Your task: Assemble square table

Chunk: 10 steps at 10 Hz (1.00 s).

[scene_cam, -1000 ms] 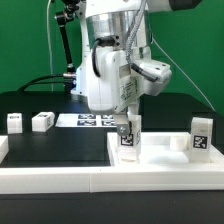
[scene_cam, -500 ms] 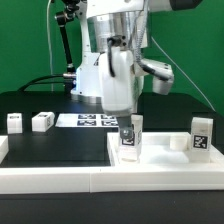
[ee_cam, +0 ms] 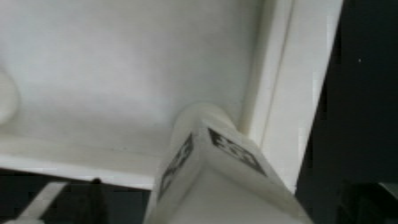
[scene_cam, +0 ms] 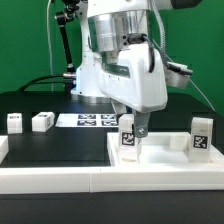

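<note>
- The square table's slab (scene_cam: 165,152) lies flat in the lower right of the exterior view. It is white with raised rims, and its near edge runs left to right across the frame.
- One leg (scene_cam: 128,138) stands upright at the slab's left near corner. Its long axis is vertical and its black-and-white tag faces the camera.
- The wrist view looks down on this leg (ee_cam: 210,165): a white block with tags on two sides, just beside the slab's raised rim (ee_cam: 285,80).
- A second leg (scene_cam: 200,135) stands upright at the slab's right end, tag forward.
- A third leg (scene_cam: 14,121) and a fourth leg (scene_cam: 42,120) sit on the black tabletop (scene_cam: 60,150) at middle left, well apart from the slab.
- The tool (scene_cam: 134,126) hangs just over the first leg's top with its jaws spread and gripping nothing. One dark fingertip (scene_cam: 143,128) shows to the exterior view's right of the leg.
- The marker board (scene_cam: 88,120) lies flat behind, near the arm's base.
- A long white rail (scene_cam: 60,180) crosses the bottom of the frame.
</note>
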Motion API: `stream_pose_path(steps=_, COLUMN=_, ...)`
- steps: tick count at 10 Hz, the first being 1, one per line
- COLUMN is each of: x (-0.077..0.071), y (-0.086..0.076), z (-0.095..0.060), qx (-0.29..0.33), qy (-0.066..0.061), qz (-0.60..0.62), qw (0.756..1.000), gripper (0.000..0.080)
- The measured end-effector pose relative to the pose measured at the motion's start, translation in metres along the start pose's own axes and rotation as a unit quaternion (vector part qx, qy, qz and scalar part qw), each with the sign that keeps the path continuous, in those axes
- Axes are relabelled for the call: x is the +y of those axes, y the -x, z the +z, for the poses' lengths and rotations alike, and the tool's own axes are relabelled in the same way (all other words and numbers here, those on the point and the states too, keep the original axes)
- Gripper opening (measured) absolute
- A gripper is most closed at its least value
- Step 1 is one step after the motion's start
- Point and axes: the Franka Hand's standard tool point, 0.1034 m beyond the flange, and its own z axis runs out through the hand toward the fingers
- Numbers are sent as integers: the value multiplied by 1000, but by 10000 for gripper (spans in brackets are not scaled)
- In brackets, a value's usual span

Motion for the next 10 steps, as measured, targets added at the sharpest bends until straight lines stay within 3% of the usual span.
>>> stream_pose_path(steps=1, x=0, y=0, z=0, qx=0, qy=1, qz=-19, qw=1000, gripper=649)
stream_pose_path(steps=2, x=1, y=-1, z=-1, qx=-2, qy=14, qz=-94, qw=995, gripper=649)
stream_pose_path(steps=4, x=-1, y=-3, z=-3, qx=-1, qy=14, qz=-173, qw=985, gripper=649)
stream_pose_path(steps=8, x=0, y=-3, z=-2, qx=2, qy=20, qz=-320, qw=947, gripper=649)
stream_pose_path(steps=10, x=1, y=-4, z=-2, qx=7, qy=29, qz=-386, qw=922, gripper=649)
